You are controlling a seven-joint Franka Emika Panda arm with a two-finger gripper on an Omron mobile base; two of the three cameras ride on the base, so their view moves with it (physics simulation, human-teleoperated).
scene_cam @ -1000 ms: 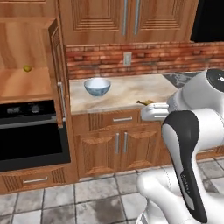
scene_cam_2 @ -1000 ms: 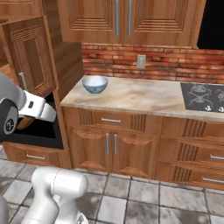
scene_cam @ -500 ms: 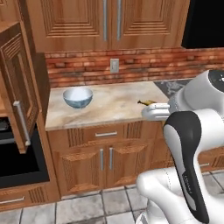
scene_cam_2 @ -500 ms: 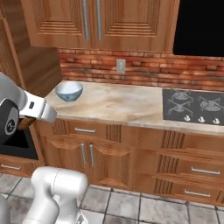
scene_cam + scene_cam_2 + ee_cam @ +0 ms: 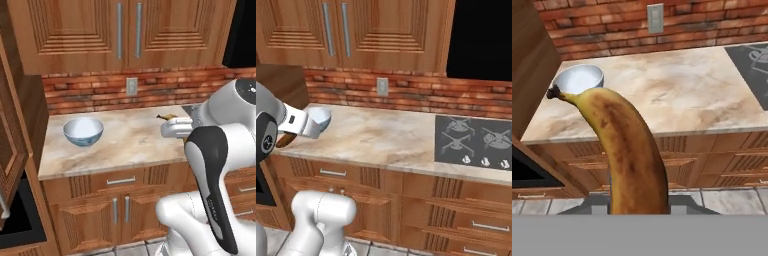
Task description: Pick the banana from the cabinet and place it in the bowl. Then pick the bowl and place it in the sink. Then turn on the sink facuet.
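My gripper (image 5: 637, 204) is shut on the banana (image 5: 624, 145), a brown-mottled yellow fruit that curves up from between the fingers. In the left base view the banana's tip (image 5: 167, 117) pokes out past the white hand over the counter's right part. The bowl (image 5: 83, 131) stands upright on the marble counter's left part, white inside, well to the left of the hand. It also shows as the bowl (image 5: 577, 79) beyond the banana's stem and as the bowl (image 5: 322, 116) half hidden behind my arm. The cabinet's dark side wall (image 5: 32, 112) rises left of the counter. Sink and faucet are out of view.
A stove top (image 5: 476, 142) lies on the counter's right end. A wall outlet (image 5: 132, 86) sits on the brick backsplash. Panelled upper doors (image 5: 75, 30) hang overhead. An open wooden door (image 5: 10, 150) juts out at far left above a black oven (image 5: 17, 222). Drawers (image 5: 120, 180) run below.
The whole picture has shifted as the base drove: the oven and tall cabinet slid off to the left and the counter came nearer. The banana stays in the gripper.
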